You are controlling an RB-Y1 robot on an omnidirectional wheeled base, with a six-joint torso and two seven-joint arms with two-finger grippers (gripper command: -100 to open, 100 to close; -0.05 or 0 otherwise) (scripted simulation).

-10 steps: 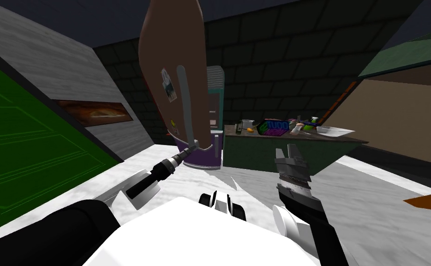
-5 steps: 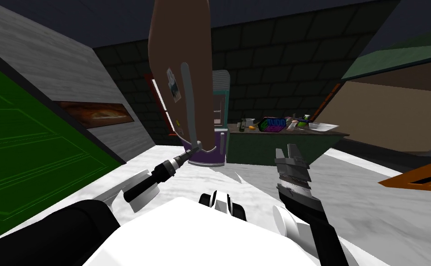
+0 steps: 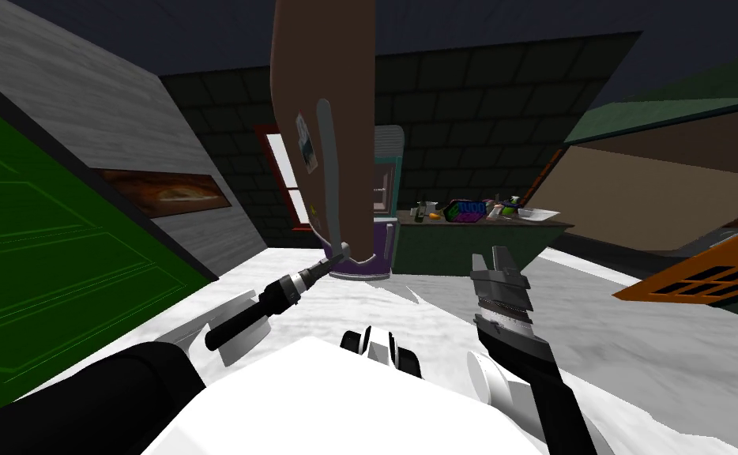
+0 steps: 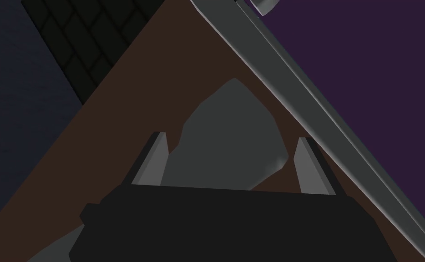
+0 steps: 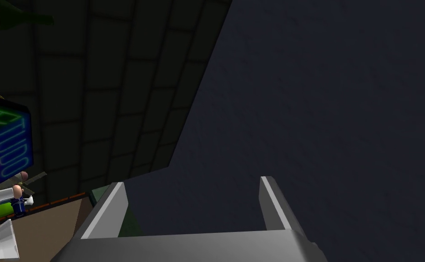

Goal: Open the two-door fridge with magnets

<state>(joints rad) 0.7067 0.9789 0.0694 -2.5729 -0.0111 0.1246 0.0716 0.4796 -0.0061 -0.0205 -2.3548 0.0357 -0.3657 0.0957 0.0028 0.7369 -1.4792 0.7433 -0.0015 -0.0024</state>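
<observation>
When looking down from the head, sees the brown fridge door (image 3: 336,87) rising through the upper middle of the frame, with a teal cabinet (image 3: 389,186) just right of it. Finds two magnets on the door's face: a photo magnet (image 3: 306,154) left of the long grey handle (image 3: 329,182), and a small yellow magnet (image 3: 313,210) lower down. Holds the left gripper (image 3: 343,253) at the handle's lower end, just below and left of centre, with a purple panel (image 3: 359,267) right behind it. Holds the right gripper (image 3: 495,259) raised right of centre, well apart from the door. Takes in a dark green counter (image 3: 470,241) with clutter on top to the right of the fridge, and a green door (image 3: 43,261) at the left edge.

Through the left wrist, shows both fingers (image 4: 152,159) apart in mid-frame, straddling the handle's grey foot: close against one finger, with a thin gap of brown door before the other. Has not clamped it. Shows a grey strip (image 4: 307,104) running from top centre to lower right, with purple beyond it.

Through the right wrist, shows fingers (image 5: 109,209) spread apart low in the frame before a flat dark surface, and a neon-lettered box (image 5: 4,145) at the left edge.
</observation>
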